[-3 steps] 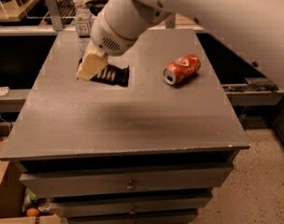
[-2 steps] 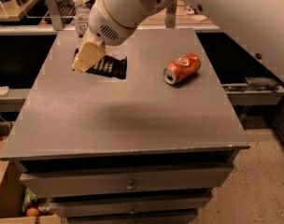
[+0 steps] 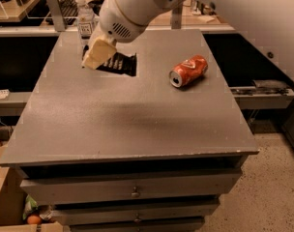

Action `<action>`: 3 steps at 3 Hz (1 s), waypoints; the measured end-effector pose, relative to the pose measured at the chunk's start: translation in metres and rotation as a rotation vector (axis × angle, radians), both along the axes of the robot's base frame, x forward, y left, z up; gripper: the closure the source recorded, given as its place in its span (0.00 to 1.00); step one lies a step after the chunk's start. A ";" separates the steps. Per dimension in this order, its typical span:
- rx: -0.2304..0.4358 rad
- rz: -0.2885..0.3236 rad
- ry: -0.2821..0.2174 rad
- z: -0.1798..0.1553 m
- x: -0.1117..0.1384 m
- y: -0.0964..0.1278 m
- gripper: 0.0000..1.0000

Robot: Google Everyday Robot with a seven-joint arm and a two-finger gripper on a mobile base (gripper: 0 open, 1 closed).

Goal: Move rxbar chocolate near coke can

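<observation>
The rxbar chocolate [image 3: 120, 65] is a flat black wrapper at the back left of the grey table [image 3: 137, 124]. My gripper [image 3: 99, 53], with beige fingers, is shut on the bar's left end and holds it well above the tabletop. The white arm reaches in from the top of the view and hides part of the bar. The coke can [image 3: 188, 71] lies on its side at the back right of the table, red with a silver end facing front left. It is well apart from the bar, to its right.
A clear water bottle [image 3: 84, 19] with a white label stands at the table's back left corner, just behind my gripper. Shelves and clutter lie behind the table. Drawers [image 3: 132, 191] are under the front edge. Floor is at the right.
My gripper and the black bar have moved together up and slightly to the right in the view. The coke can has not moved.
</observation>
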State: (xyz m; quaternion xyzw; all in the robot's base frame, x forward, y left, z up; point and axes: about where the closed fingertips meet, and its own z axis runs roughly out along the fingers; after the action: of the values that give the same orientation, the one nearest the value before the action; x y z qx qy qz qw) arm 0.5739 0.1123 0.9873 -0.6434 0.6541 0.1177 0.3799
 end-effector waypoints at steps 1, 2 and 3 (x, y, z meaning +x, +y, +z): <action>0.022 0.012 -0.075 0.010 0.045 -0.022 1.00; 0.067 0.005 -0.111 0.006 0.096 -0.041 1.00; 0.092 -0.022 -0.103 -0.012 0.130 -0.055 1.00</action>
State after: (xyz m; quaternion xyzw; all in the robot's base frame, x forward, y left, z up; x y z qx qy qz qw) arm 0.7041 0.0574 0.9750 -0.6232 0.6347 0.1102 0.4435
